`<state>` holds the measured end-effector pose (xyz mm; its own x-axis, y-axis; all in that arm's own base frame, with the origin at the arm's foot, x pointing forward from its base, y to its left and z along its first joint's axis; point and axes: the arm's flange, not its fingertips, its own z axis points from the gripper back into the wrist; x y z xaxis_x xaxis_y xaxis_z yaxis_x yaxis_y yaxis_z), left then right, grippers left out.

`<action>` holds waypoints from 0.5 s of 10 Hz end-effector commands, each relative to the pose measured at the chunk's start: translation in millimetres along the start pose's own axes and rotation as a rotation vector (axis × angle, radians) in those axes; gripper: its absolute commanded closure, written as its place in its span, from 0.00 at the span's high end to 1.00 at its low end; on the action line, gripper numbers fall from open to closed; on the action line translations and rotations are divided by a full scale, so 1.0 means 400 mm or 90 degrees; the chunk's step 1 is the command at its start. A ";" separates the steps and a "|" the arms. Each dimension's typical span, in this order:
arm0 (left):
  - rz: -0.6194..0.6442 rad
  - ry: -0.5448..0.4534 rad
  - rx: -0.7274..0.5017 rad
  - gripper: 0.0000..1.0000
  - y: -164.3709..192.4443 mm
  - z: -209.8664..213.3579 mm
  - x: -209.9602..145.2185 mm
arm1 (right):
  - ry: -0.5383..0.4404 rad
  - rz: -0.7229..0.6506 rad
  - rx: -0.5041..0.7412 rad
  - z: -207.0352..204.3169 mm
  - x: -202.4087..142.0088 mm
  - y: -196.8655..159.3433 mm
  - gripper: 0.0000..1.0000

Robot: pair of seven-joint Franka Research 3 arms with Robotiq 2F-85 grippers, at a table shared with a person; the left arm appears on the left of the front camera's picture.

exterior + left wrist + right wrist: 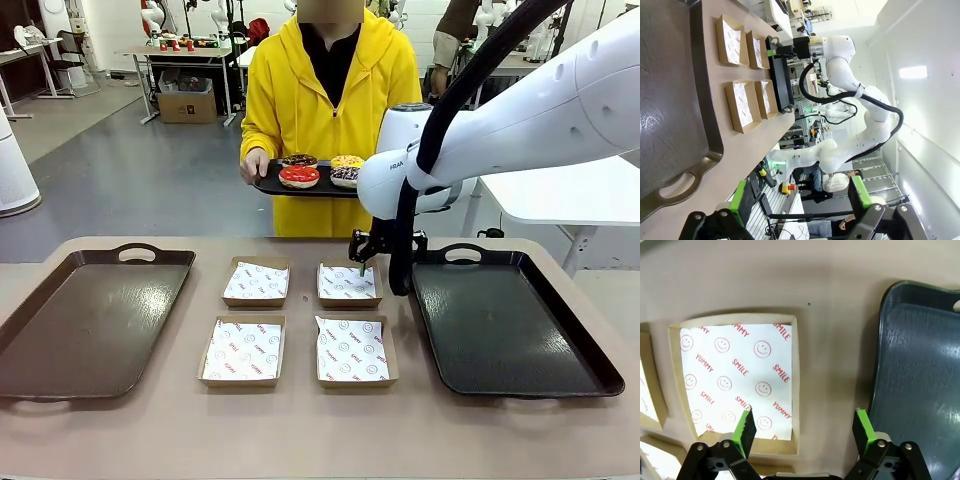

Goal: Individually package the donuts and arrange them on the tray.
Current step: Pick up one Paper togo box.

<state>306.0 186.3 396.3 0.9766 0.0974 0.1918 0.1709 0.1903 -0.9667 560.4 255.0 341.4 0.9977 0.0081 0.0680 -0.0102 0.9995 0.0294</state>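
Across the table a person in a yellow hoodie holds a small black tray carrying the donuts: red, yellow, dark chocolate and sprinkled chocolate. My right gripper hangs open just above the far right box. In its wrist view the right gripper is empty, over that box's edge and the bare strip beside the dark tray. The left gripper is open and empty, off the end of the left tray.
Four paper-lined cardboard boxes sit mid-table, among them the near left box and the near right box. A large dark tray lies on the left and another on the right. The right arm reaches over the middle.
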 end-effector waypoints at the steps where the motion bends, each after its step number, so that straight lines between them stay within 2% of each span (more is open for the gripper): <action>1: -0.005 -0.005 -0.006 1.00 -0.002 0.003 -0.005 | -0.001 0.011 0.017 -0.017 0.039 0.007 1.00; 5: -0.005 -0.005 -0.006 1.00 -0.002 0.003 -0.005 | 0.005 0.012 0.028 -0.041 0.065 0.010 1.00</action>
<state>306.0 186.3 396.2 0.9766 0.0974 0.1918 0.1709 0.1903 -0.9667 579.8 258.5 328.3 0.9977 0.0201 0.0644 -0.0228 0.9989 0.0412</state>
